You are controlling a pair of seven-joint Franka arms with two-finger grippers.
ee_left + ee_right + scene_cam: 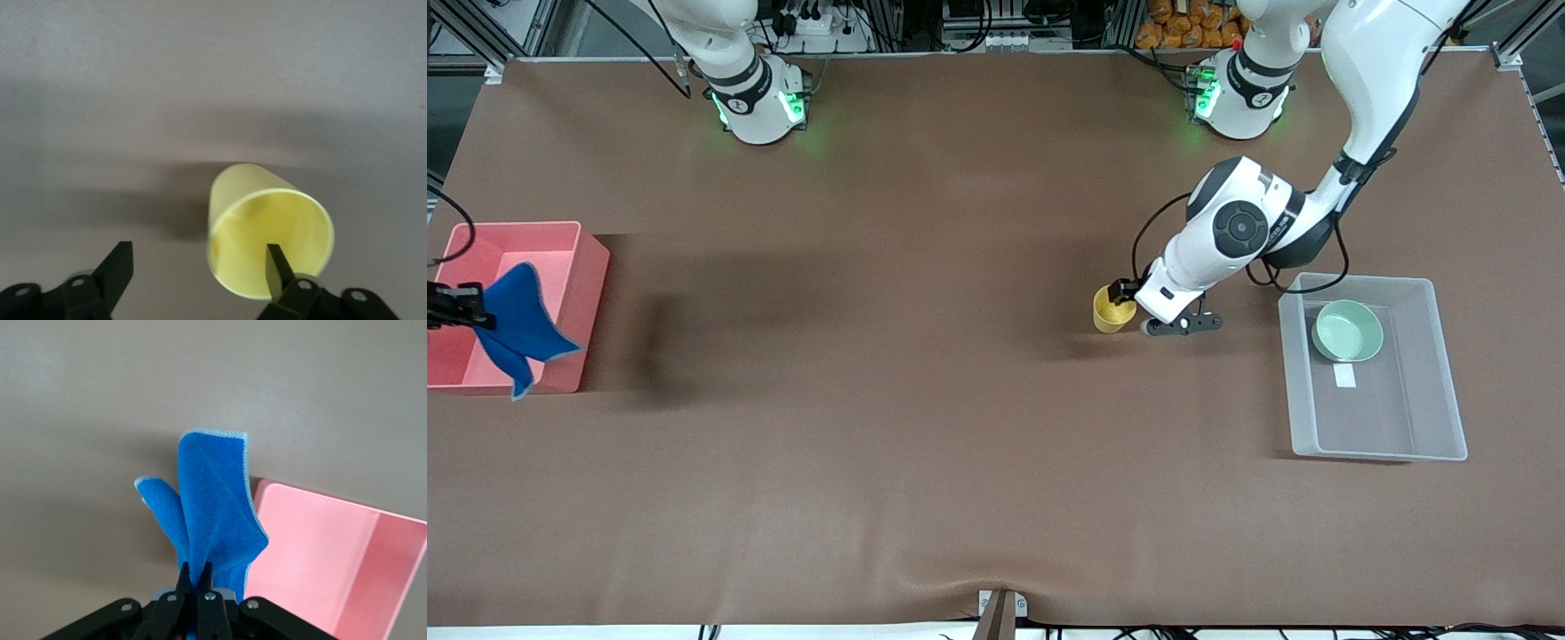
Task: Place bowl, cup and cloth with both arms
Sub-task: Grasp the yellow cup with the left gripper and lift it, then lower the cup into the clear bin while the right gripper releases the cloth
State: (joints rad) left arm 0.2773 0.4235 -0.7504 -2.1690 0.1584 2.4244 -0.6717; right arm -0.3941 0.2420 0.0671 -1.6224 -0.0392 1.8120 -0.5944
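The left gripper (1120,305) is down at the cup (1112,310), which stands upright on the table (925,400) at about 9 o'clock of the clear tray (1440,373), well apart from it; the jaws are spread, one fingertip (275,261) inside the cup's mouth and the other outside the wall, so they straddle the rim and pinch nothing yet; this placement suggests a rim grasp is being prepared, since the cup is too wide to approach otherwise from this angle. The bowl (1348,331) already sits in the clear tray, toward its 12 o'clock end. The right gripper (467,307) hangs over the pink bin (591,267) at the right arm's end of the table, jaws pressed together on the cloth (523,324); the cloth dangles by one pinched edge, its free end draped toward the bin's 6 o'clock wall, probably so a release drops it inside.
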